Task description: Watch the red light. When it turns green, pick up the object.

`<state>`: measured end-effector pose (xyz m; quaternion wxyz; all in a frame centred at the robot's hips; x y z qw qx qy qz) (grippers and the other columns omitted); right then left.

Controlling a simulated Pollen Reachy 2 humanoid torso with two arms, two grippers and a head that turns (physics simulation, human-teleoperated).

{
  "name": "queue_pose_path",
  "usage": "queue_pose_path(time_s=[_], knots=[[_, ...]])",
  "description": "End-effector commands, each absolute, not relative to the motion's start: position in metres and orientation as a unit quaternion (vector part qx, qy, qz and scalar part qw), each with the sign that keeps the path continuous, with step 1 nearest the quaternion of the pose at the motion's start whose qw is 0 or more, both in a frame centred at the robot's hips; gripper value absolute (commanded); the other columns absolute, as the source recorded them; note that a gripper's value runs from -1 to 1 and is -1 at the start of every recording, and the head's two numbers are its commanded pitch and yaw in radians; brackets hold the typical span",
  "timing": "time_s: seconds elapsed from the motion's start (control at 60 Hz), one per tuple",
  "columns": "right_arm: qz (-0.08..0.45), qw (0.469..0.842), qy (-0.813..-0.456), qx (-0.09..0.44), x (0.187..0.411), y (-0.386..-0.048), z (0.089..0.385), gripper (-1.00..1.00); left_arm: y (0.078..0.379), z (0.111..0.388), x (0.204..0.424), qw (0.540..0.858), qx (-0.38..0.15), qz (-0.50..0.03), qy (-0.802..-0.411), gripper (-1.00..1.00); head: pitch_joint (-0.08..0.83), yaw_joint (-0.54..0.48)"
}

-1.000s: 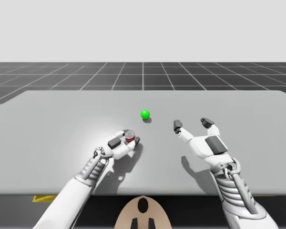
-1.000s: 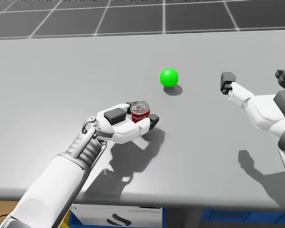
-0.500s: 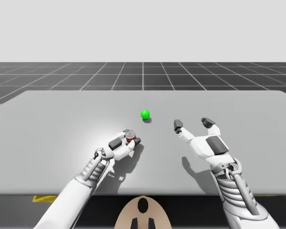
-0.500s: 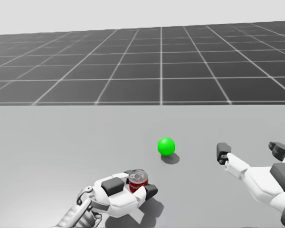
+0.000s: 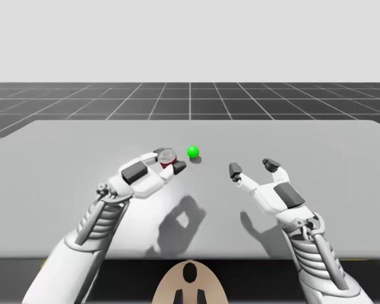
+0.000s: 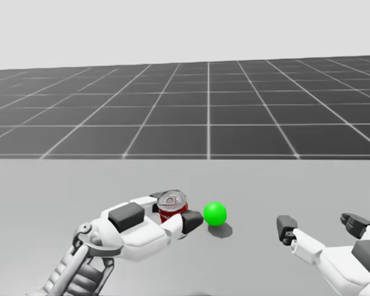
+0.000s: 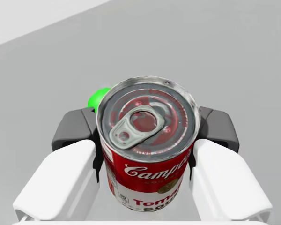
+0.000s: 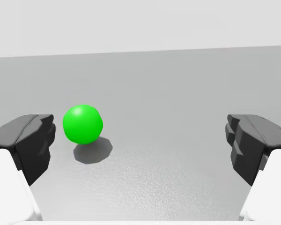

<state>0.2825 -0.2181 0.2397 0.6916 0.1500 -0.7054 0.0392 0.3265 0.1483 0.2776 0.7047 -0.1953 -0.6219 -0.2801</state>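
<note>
A red and white can (image 7: pixel 147 154) with a silver pull-tab lid sits upright between the dark pads of my left gripper (image 7: pixel 145 133), which is shut on it. In the high view the can (image 5: pixel 166 158) hangs above the table, its shadow well below it, and my left gripper (image 5: pixel 170 163) is raised with it. The light is a green ball (image 5: pixel 192 152) on the table, just right of the can (image 6: pixel 171 206) in the head view, where the ball (image 6: pixel 214 213) glows green. My right gripper (image 5: pixel 250 167) hovers open to the right, the green ball (image 8: pixel 83 123) ahead of its left finger.
The grey table (image 5: pixel 342 158) stretches wide around both arms. Its front edge (image 5: pixel 240 258) runs just above my torso. A dark gridded floor lies beyond the far edge.
My left gripper has lifted the can off the table and carried it up and toward the green ball. My head has turned upward. The right arm has shifted only slightly.
</note>
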Motion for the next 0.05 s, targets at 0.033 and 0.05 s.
queue_pose_path(time_s=[0.033,0.05], knots=[[0.043,0.693,-0.702,0.158,0.282,-0.218,0.239,-1.00,0.148,0.370,0.319,0.622,-0.185,-0.268,-0.712,1.00,0.257,0.08],[0.044,0.693,-0.702,0.157,0.282,-0.218,0.239,-1.00,0.149,0.380,0.316,0.612,-0.183,-0.265,-0.722,1.00,0.256,0.08]])
